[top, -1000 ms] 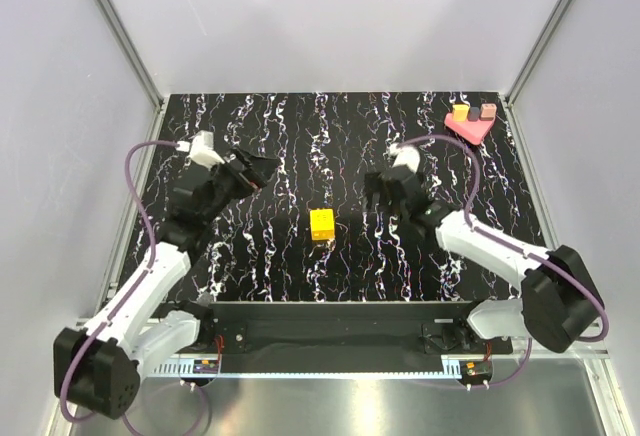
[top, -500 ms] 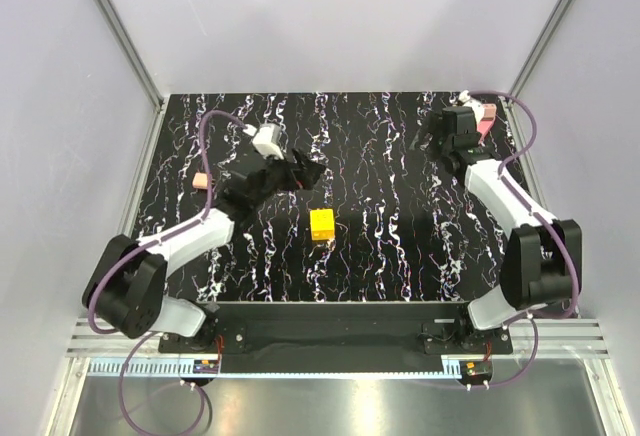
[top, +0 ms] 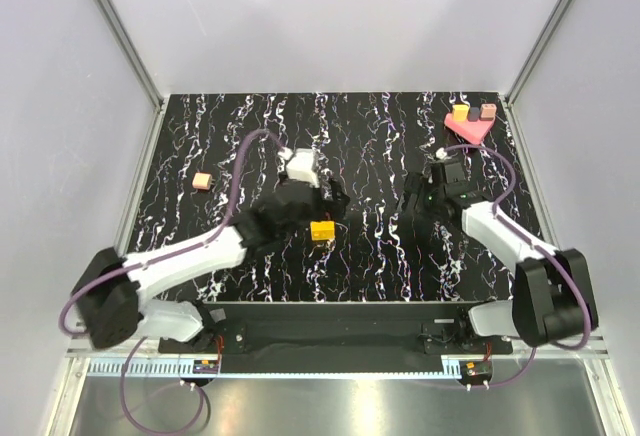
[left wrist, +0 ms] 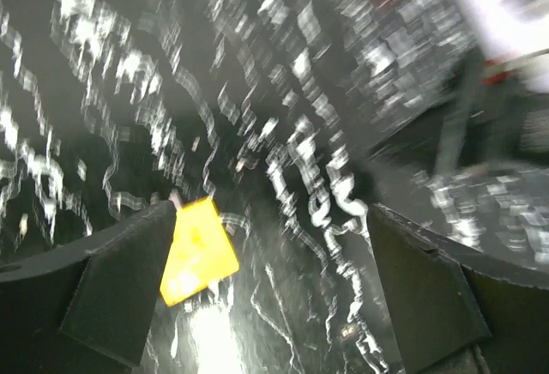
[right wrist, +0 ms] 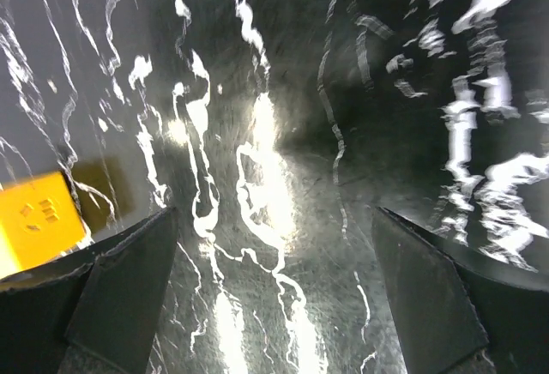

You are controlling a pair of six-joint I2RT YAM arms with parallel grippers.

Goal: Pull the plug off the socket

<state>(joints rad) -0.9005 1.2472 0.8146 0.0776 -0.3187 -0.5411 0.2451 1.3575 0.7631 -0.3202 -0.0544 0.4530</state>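
- My left gripper [top: 330, 208] has swung in from the far-left side and now hangs over the yellow block [top: 322, 230] at the counter's [top: 250, 126] middle, jaws spread wide and holding nothing.
- Its wrist view puts the block [left wrist: 199, 250] just beside one finger, not yet between them.
- My right gripper [top: 413, 204] has left the pink tray [top: 468, 128] in the far right corner and come near the block, jaws likewise wide and empty.
- I judge the plug is still seated, with both grasps yet to come.
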